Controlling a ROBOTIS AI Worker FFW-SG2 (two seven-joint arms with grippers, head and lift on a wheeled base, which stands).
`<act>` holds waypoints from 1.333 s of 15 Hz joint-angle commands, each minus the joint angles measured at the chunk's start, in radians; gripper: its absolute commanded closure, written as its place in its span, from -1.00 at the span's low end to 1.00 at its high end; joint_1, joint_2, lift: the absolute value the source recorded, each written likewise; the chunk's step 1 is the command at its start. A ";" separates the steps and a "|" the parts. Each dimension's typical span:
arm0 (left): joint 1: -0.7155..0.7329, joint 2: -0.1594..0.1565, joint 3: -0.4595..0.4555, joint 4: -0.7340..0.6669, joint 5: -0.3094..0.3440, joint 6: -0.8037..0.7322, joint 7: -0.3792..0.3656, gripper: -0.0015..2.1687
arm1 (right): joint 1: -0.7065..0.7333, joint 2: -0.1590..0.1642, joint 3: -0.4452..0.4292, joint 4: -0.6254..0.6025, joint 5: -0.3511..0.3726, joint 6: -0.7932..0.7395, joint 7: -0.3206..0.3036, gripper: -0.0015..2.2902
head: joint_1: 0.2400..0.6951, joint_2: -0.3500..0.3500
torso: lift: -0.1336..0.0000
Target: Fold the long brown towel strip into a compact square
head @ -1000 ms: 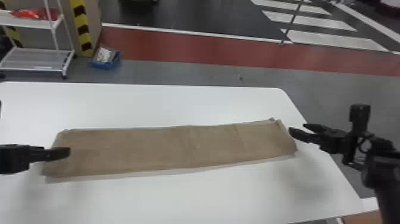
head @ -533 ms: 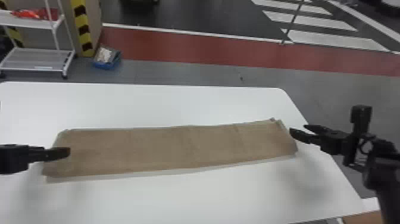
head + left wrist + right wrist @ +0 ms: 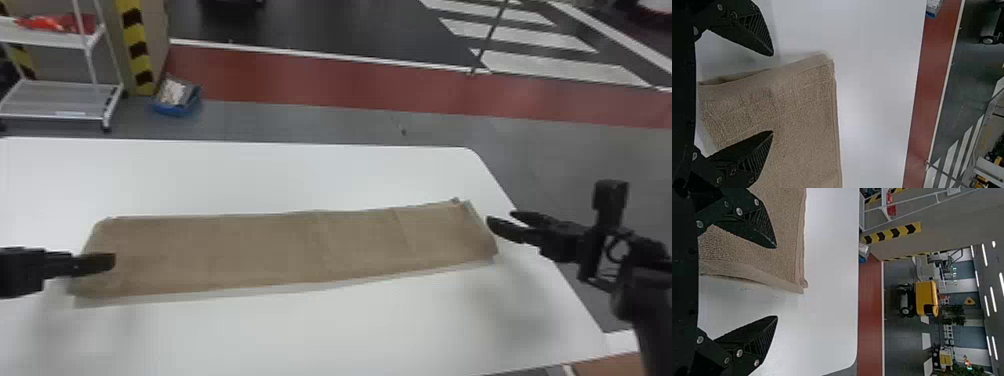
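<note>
Stretching from left fingers (image 3: 95, 263) to right fingers (image 3: 509, 230) lies the towel (image 3: 270, 252).

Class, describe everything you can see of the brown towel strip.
The towel strip is plain brown, with a looped, terry-like surface and faint cross creases toward its right end. It lies flat on the white table, running left to right, with stacked layers showing at both ends. The open left gripper is at its left end, the open right gripper at its right; contact is unclear.
</note>
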 commanded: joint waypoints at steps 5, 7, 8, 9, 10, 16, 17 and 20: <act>0.005 -0.003 -0.002 0.003 -0.003 0.003 0.005 -0.73 | 0.027 0.005 -0.014 -0.013 -0.015 0.001 0.013 -0.75 | 1.00 -0.67 | -0.80; 0.003 -0.009 -0.009 0.005 -0.006 0.003 0.006 -0.70 | 0.033 0.008 -0.022 -0.019 -0.029 0.016 0.022 -0.75 | 1.00 -0.67 | -0.80; 0.002 -0.011 -0.009 0.005 -0.006 0.003 0.009 -0.64 | 0.036 0.006 -0.024 -0.024 -0.033 0.019 0.025 -0.75 | 1.00 -0.68 | -0.80; 0.002 -0.012 -0.010 0.005 -0.006 0.003 0.012 -0.63 | 0.039 0.008 -0.030 -0.041 -0.036 0.028 0.027 -0.75 | 1.00 -0.68 | -0.80; -0.003 -0.012 -0.012 0.005 -0.005 0.028 0.009 -0.59 | 0.045 0.009 -0.034 -0.047 -0.043 0.028 0.027 -0.75 | 1.00 -0.68 | -0.80; -0.009 -0.012 0.007 -0.029 0.014 0.138 0.028 0.98 | 0.056 0.009 -0.048 -0.059 -0.066 0.038 0.027 -0.75 | 1.00 -0.72 | -0.80; -0.011 -0.012 0.011 -0.029 0.028 0.138 0.034 0.98 | 0.056 0.009 -0.050 -0.059 -0.069 0.035 0.027 -0.75 | 1.00 -0.72 | -0.80; -0.008 -0.012 0.045 -0.057 0.080 0.160 0.046 0.98 | 0.060 0.017 -0.050 -0.059 -0.072 0.035 0.027 -0.75 | 1.00 -0.72 | -0.80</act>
